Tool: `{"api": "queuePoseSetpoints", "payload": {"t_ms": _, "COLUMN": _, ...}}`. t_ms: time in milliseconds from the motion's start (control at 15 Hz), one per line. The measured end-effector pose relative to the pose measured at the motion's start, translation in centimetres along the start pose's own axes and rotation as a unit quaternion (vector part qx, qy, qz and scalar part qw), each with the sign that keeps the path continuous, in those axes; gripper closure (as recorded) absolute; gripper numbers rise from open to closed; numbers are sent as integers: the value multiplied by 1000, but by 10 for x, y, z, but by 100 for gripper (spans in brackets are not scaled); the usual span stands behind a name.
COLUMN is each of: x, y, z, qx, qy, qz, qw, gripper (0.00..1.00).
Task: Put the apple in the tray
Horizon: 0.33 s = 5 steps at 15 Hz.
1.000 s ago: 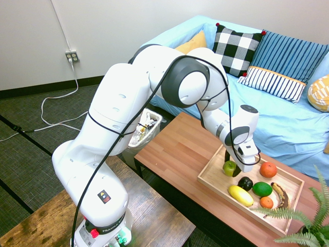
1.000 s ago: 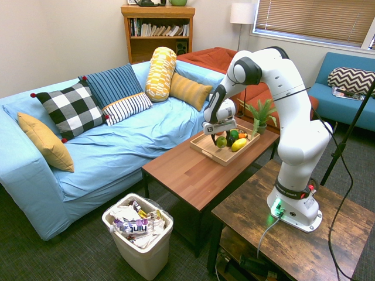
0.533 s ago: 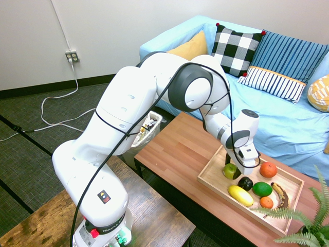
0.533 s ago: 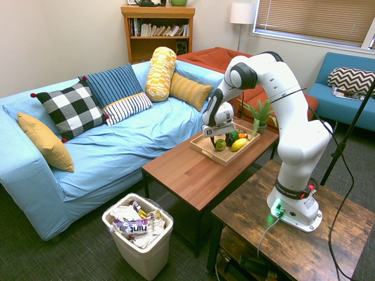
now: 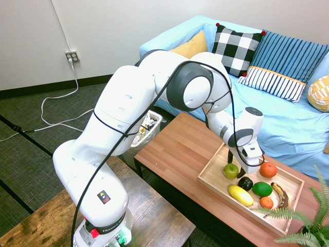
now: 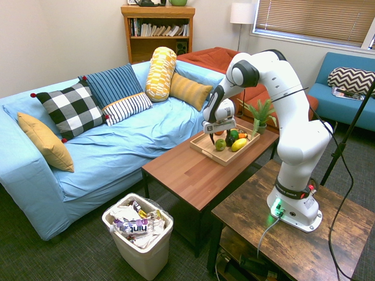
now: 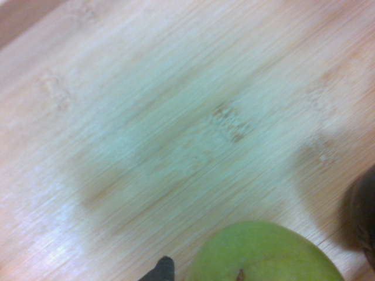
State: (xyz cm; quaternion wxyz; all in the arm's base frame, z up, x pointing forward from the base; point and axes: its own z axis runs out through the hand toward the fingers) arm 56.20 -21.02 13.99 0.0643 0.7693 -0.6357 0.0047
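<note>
Resting on the bare floor of the tray (image 5: 212,181), the apple (image 5: 231,170) is seen just below the gripper (image 5: 235,168), whose jaws are spread and hold nothing; a dark fruit (image 5: 245,183) lies at its 4 o'clock.

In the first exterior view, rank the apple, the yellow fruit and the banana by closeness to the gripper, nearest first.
From the gripper:
1. Apple, right beside it, at the near-left end of the tray.
2. Yellow fruit, along the front wall.
3. Banana, toward the tray's right end.
</note>
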Motion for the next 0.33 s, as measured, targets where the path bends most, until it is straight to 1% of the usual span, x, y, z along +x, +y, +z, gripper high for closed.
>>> {"api": "queuePoseSetpoints", "payload": {"t_ms": 333, "x": 2, "y": 21, "z": -78, "qx": 42, "qy": 11, "qz": -3, "qw": 999, "gripper": 0}}
